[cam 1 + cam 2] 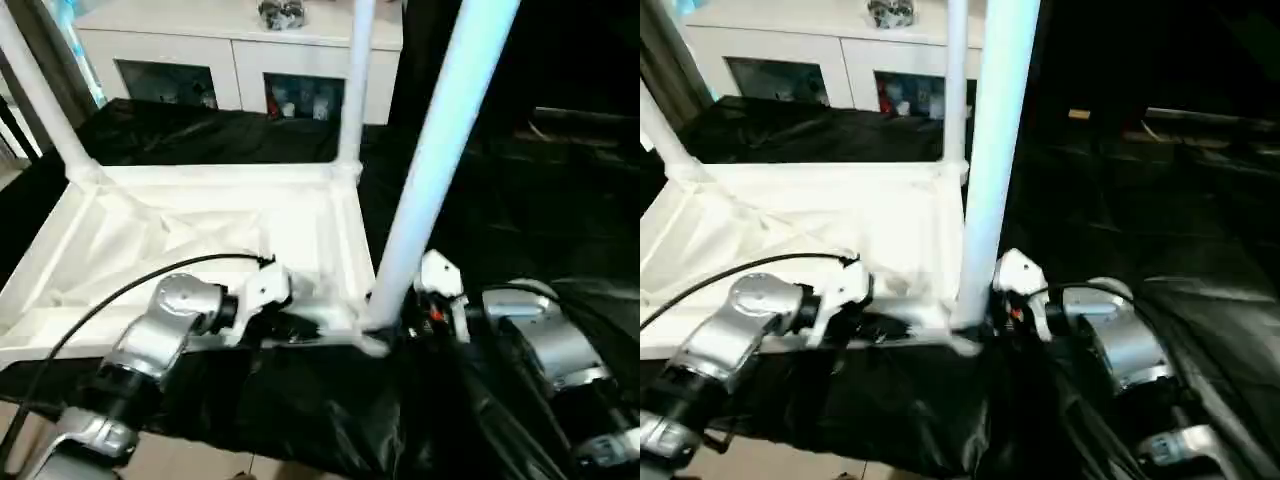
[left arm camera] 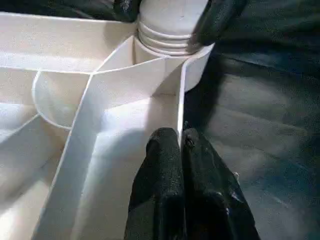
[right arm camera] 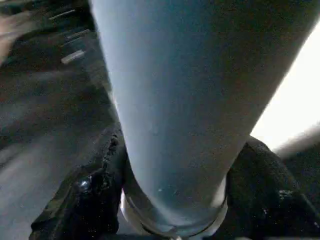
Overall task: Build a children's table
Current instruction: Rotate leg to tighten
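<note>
Inverted tabletop [image 1: 200, 235] centre-left on black-draped worktop [image 1: 500, 230], three legs upright, left pincer [image 2: 181, 145] pressed together on tabletop rim, right pincer [image 3: 172, 200] clamped around near leg [image 1: 430, 170].

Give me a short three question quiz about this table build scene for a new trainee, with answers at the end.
1. True or false: the tabletop lies underside up.
2. How many legs stand in its corner sockets?
3. What does the left hand pinch: A) a leg, B) the tabletop's rim wall, C) the black sheet?

Key
1. True; its ribs face up.
2. Three: far left, far right, near right.
3. B; the right hand grips the near right leg at its base.
</note>
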